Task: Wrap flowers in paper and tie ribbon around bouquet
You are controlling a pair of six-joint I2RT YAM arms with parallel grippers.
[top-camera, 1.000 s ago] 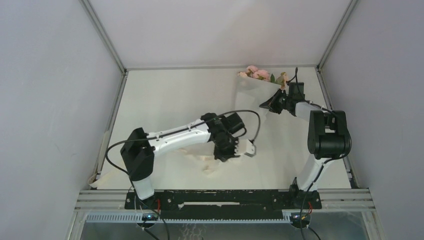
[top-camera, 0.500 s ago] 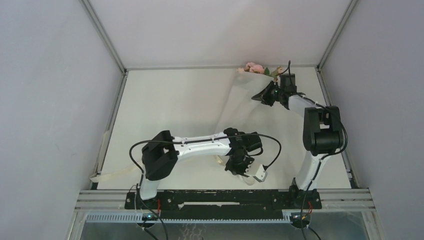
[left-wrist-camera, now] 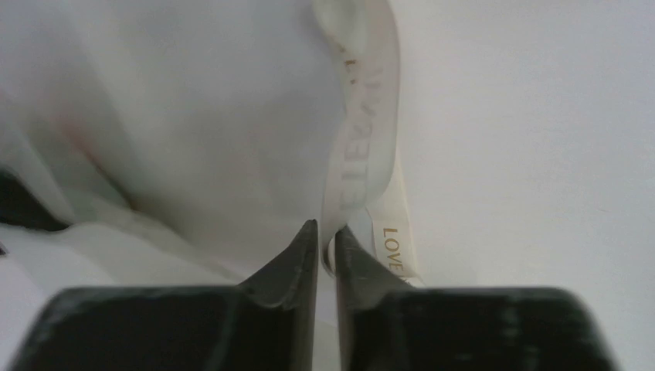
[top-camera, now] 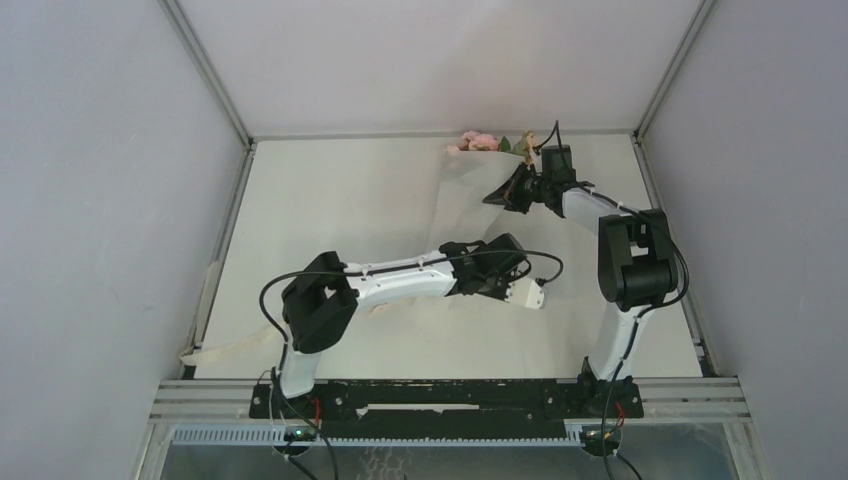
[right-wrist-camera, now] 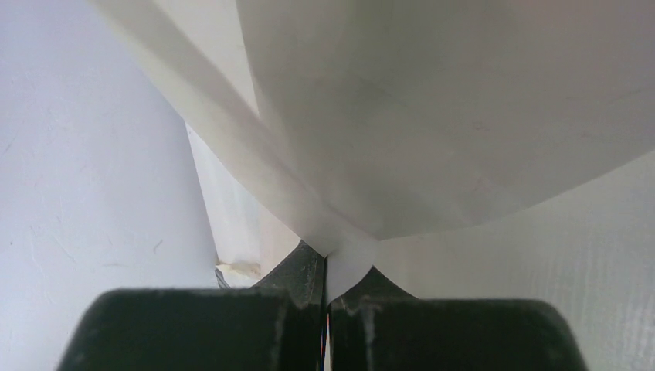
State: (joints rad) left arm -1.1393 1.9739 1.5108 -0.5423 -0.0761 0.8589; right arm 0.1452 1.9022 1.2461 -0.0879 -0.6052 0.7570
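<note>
White counter [top-camera: 350, 200] fills the booth, with grey walls on three sides. The flowers [top-camera: 480, 142] lie at about 1 o'clock against the far edge, heads poking out of the paper [top-camera: 462, 195], which runs from them as a loose cone toward the centre. My right fingers [right-wrist-camera: 303, 270] are closed tight on a folded edge of that paper, on the cone's 3 o'clock side. My left fingers [left-wrist-camera: 297, 263] sit near the middle, toward 5 o'clock, all but closed, with the ribbon [left-wrist-camera: 363, 154] nipped between the tips. Its printed strip runs up beside the paper, and what looks like its loose tail trails off at 7 o'clock.

I judge all of it to be light and limp. The paper is thin and crinkly and would crease or tear under a hard tug, so a doubled fold is the place to hold it. The ribbon looks soft and probably slick, apt to slide through a narrow pinch, so I would grip it flat across its width. The bunch I would take low at the cone's neck, never by the blooms.
</note>
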